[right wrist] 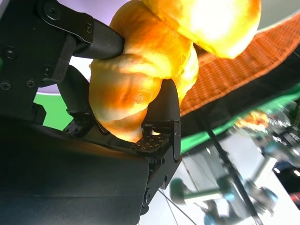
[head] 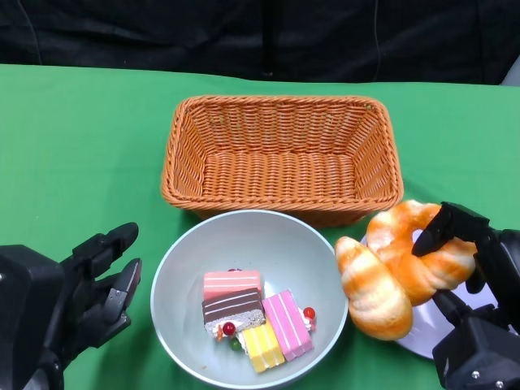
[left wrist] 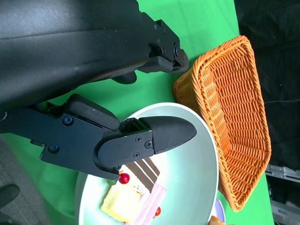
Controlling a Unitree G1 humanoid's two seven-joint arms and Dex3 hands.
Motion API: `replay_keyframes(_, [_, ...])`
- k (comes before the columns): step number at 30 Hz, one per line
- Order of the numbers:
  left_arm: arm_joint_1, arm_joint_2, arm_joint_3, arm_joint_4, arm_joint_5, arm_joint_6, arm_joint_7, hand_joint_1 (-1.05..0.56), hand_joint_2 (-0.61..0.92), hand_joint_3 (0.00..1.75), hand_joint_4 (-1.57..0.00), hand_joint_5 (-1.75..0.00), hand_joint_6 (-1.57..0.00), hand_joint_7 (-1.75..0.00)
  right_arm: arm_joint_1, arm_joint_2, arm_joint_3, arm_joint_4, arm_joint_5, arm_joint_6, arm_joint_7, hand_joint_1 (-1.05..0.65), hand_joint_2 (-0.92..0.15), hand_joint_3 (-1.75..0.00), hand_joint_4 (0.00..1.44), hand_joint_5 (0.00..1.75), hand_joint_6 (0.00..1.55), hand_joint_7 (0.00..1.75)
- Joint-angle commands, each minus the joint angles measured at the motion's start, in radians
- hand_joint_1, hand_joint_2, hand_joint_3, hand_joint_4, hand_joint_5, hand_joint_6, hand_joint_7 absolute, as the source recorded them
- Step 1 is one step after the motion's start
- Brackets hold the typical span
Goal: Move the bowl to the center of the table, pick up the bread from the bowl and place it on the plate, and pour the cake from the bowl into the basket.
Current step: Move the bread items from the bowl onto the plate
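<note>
The bread [head: 396, 266] is clamped between the black fingers [head: 441, 228] of the right hand [head: 475, 284]: in the right wrist view one finger [right wrist: 89, 37] is pressed against its upper side and another [right wrist: 161, 115] is hooked under its rounded end, so the loaf is carried clear of the bowl [head: 175, 280]. It is held over the plate [head: 422, 345], which is mostly hidden beneath it near the tabletop's near right corner; whether bread and plate touch cannot be told. The grip is just starting to open to let the loaf go there.

The bowl stands at the near middle of the tabletop, just in front of the basket [head: 282, 154], with the cake [head: 252, 317] pieces inside, ready for pouring later.

The left hand [head: 77, 296] is held beside the bowl's left rim, fingers [left wrist: 140, 138] spread and gripping nothing, one finger reaching over the rim in the left wrist view.
</note>
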Motion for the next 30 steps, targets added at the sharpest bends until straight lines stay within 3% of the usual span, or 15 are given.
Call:
replay_keyframes(1, [0.009,0.015,0.009,-0.010,-0.005,-0.006,-0.009,-0.79,0.92,0.69,0.00,-0.69,-0.26,-0.02,0.013,-0.012,0.001,-0.039,0.017,0.033,0.025,-0.16,-0.32,-1.26,0.81,1.58,0.82,1.04])
replay_keyframes(3, [0.012,0.020,0.007,-0.011,0.000,-0.018,-0.014,-0.78,0.92,0.69,0.00,-0.69,-0.26,-0.01,0.018,-0.016,0.008,-0.060,0.003,0.065,0.049,-0.17,-0.36,-1.13,0.79,1.49,0.85,0.85])
replay_keyframes(5, [0.016,0.025,0.004,-0.012,0.008,-0.035,-0.018,-0.78,0.92,0.65,0.00,-0.69,-0.25,-0.01,0.023,-0.022,0.017,-0.083,-0.012,0.103,0.077,-0.29,-0.53,-0.75,0.72,1.12,0.80,0.49])
replay_keyframes(6, [0.017,0.026,0.003,-0.012,0.010,-0.041,-0.020,-0.77,0.92,0.64,0.00,-0.70,-0.24,-0.01,0.024,-0.024,0.020,-0.092,-0.015,0.115,0.085,-0.32,-0.58,-0.67,0.71,1.06,0.80,0.40])
replay_keyframes(9, [0.018,0.027,0.003,-0.010,0.010,-0.046,-0.020,-0.77,0.92,0.63,0.00,-0.70,-0.24,0.00,0.026,-0.027,0.026,-0.104,-0.013,0.133,0.091,-0.34,-0.63,-0.56,0.70,1.00,0.82,0.29])
replay_keyframes(10, [0.026,0.048,-0.018,-0.008,0.060,-0.106,-0.013,-0.77,0.92,0.63,0.00,-0.70,-0.24,0.00,0.031,-0.040,0.037,-0.126,-0.038,0.162,0.117,-0.34,-0.63,-0.55,0.70,1.00,0.82,0.28])
replay_keyframes(11, [0.032,0.062,-0.034,-0.006,0.098,-0.152,-0.008,-0.71,0.92,0.56,-0.01,-0.72,-0.27,-0.02,0.035,-0.050,0.046,-0.144,-0.057,0.185,0.138,-0.46,-0.79,-0.33,0.50,0.87,0.65,0.17])
replay_keyframes(12, [0.040,0.069,-0.048,-0.002,0.139,-0.221,0.002,-0.70,0.92,0.54,-0.01,-0.73,-0.28,-0.02,0.041,-0.064,0.054,-0.170,-0.079,0.211,0.170,-0.50,-0.85,-0.23,0.43,0.83,0.60,0.13])
replay_keyframes(13, [0.047,0.075,-0.061,0.003,0.175,-0.282,0.011,-0.66,0.92,0.47,-0.01,-0.80,-0.30,-0.03,0.048,-0.076,0.059,-0.196,-0.097,0.235,0.198,-0.56,-0.89,-0.22,0.31,0.74,0.50,0.07])
replay_keyframes(15, [0.056,0.073,-0.070,0.009,0.210,-0.348,0.018,-0.65,0.92,0.44,0.00,-0.85,-0.31,-0.03,0.059,-0.089,0.062,-0.236,-0.117,0.271,0.239,-0.62,-0.91,-0.23,0.22,0.66,0.42,0.02])
replay_keyframes(21, [0.062,0.065,-0.067,0.021,0.226,-0.396,0.013,-0.64,0.92,0.44,0.00,-0.86,-0.31,-0.03,0.076,-0.097,0.065,-0.285,-0.143,0.320,0.269,-0.64,-0.92,-0.24,0.18,0.61,0.38,0.00])
replay_keyframes(23, [0.063,0.065,-0.065,0.017,0.224,-0.402,0.009,-0.64,0.92,0.44,0.00,-0.85,-0.31,-0.03,0.092,-0.101,0.063,-0.316,-0.167,0.347,0.280,-0.72,-0.92,-0.29,0.05,0.54,0.24,0.00])
replay_keyframes(28, [0.067,0.078,-0.070,0.016,0.242,-0.426,0.004,-0.67,0.92,0.45,0.00,-0.84,-0.30,-0.03,0.110,-0.102,0.074,-0.359,-0.215,0.400,0.310,-0.77,-0.92,-0.34,0.00,0.50,0.15,0.00])
replay_keyframes(30, [0.075,0.081,-0.072,0.009,0.251,-0.442,0.002,-0.65,0.92,0.46,0.00,-0.80,-0.30,-0.02,0.126,-0.109,0.089,-0.393,-0.296,0.438,0.323,-0.82,-0.92,-0.37,0.00,0.47,0.12,0.00])
